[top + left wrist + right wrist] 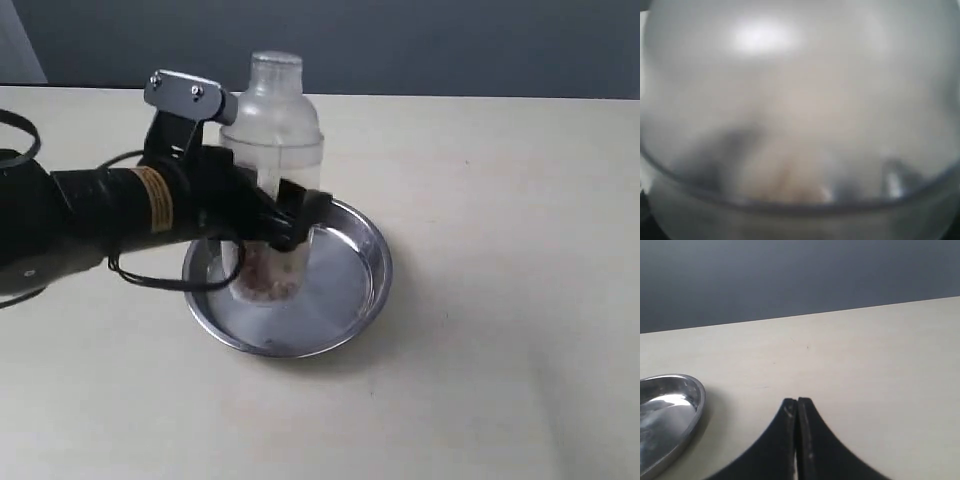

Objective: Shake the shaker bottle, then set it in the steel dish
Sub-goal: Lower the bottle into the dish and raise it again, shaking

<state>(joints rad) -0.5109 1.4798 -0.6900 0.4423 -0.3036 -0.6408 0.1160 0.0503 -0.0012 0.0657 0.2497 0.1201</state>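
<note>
We've got the left gripper [285, 215] clamped round the lower body of the shaker bottle [272, 130], jaws pinching it from both sides, nothing else in them. The bottle is upright: long axis vertical, cap on top, brown granules [265, 278] settled at the base. What matters for the next move is that the base is seen against the steel dish [383, 262], off-centre twd the arm's side, so the dish lies lower than the gripper, maybe not straight below it. We can't tell whether the base touches the dish bottom or hangs above it, though it shows uncovered below the fingers. The left wrist view is no help: the bottle's clear wall [800, 100] fills it, all blur. We reckon what's left is whatever drop remains, if any, then letting go w/o tipping. A sideways drift on the way could catch the near rim. The right gripper [797, 410] is closed tip to tip, empty, over bare table [880, 355], w/ only the dish's edge [690, 390] in its view. It's the farther arm, so the left does this job.
</note>
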